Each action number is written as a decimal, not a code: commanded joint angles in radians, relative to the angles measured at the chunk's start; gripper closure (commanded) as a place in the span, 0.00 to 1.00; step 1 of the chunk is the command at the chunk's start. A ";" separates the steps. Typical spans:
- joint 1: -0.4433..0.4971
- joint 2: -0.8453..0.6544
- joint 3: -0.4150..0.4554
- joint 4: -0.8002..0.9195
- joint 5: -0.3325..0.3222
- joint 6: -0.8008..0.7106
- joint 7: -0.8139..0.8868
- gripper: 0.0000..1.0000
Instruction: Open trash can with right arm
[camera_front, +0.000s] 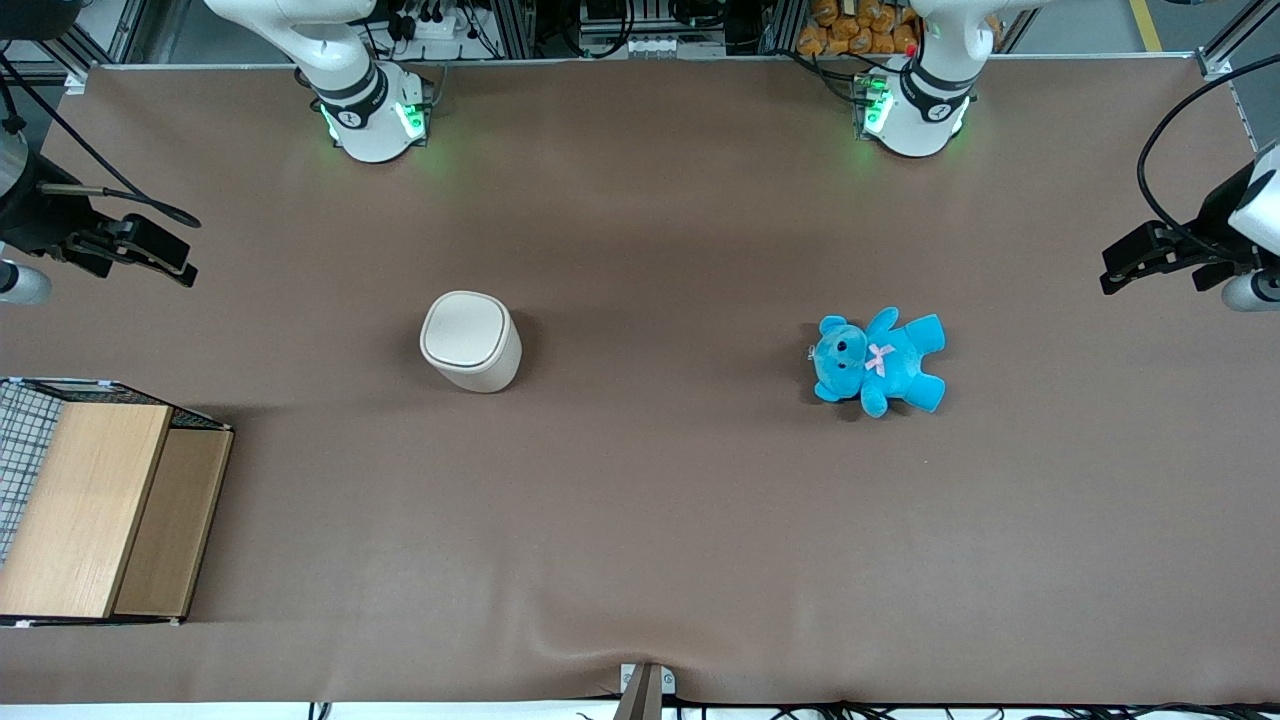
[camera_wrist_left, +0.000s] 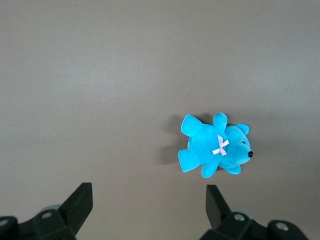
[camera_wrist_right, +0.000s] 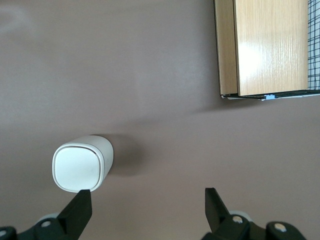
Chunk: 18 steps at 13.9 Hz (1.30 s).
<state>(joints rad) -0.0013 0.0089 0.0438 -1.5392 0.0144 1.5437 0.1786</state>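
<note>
The trash can stands upright on the brown worktop, lid shut flat on top, its grooved rim tracing a rounded square. Nothing touches it. In the front view it sits toward the working arm's end of the worktop, nearer to the front camera than the right arm's white base with its green lights.

The right arm's end effector hangs at the edge of the worktop, at the working arm's end, well apart from the can and clear above the surface. From the wrist camera its 2 black fingers stand wide apart, holding nothing, bare worktop showing between them. The cream-white can shows just beside 1 fingertip in that view, off to the side of the gap rather than inside it, and lower than the fingers, so there is no contact.

The wooden box with wire mesh rests at the worktop's edge at the working arm's end, nearer to the front camera than the can and well apart from it. The wrist view catches its pale wood top too.

A blue teddy bear with a pink bow lies on its back toward the parked arm's end, well apart from the can.
</note>
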 joint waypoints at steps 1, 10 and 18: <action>-0.009 0.013 0.008 0.027 -0.007 -0.020 0.004 0.00; -0.002 0.016 0.010 -0.009 -0.004 -0.020 -0.002 0.00; 0.053 0.085 0.027 -0.032 0.039 -0.010 0.097 0.00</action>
<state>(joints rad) 0.0233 0.0743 0.0682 -1.5723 0.0427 1.5323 0.2082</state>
